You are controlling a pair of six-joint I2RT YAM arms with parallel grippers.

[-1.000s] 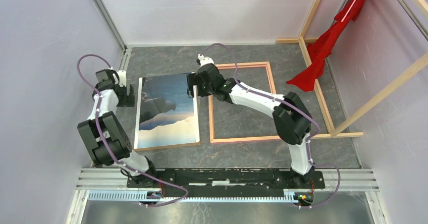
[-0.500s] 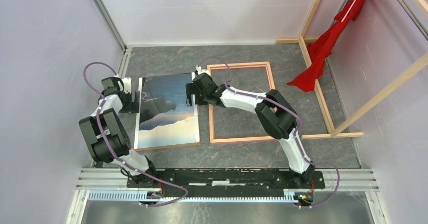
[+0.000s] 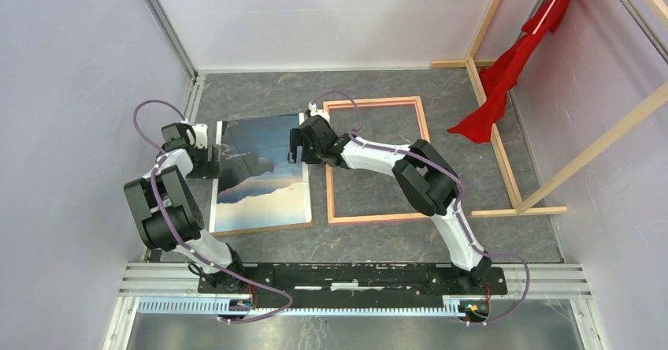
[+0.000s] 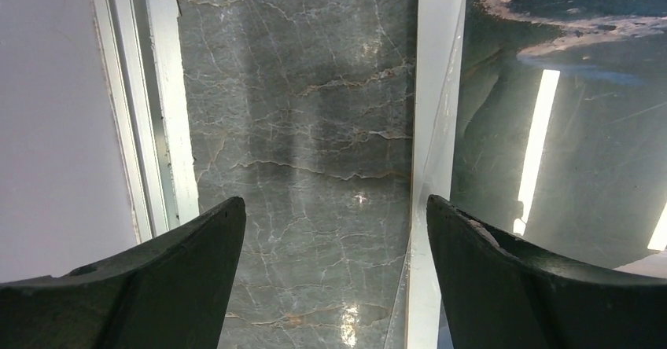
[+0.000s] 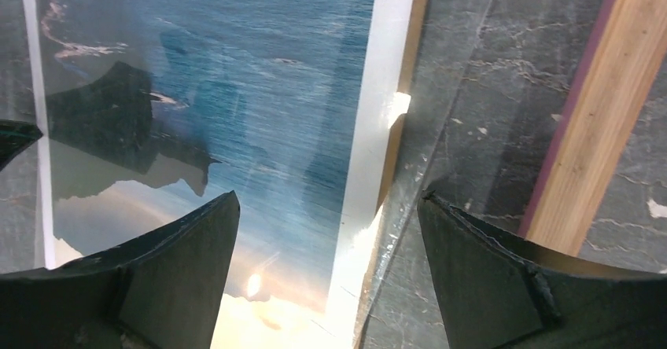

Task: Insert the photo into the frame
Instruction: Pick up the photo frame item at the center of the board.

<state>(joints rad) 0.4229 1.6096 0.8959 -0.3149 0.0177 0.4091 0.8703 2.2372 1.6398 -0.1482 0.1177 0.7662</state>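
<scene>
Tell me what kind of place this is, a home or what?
Probably a robot test cell in a lab: a left arm and a right arm bolted to a metal rail, plain pale walls closing in the marble-patterned table, and bare wooden beams with a red cloth.

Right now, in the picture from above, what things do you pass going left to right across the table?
The left gripper, open → large rectangular seascape photo with blue water → right gripper, open → thin rectangular tan wooden picture frame → red cloth hanging at the right.
</scene>
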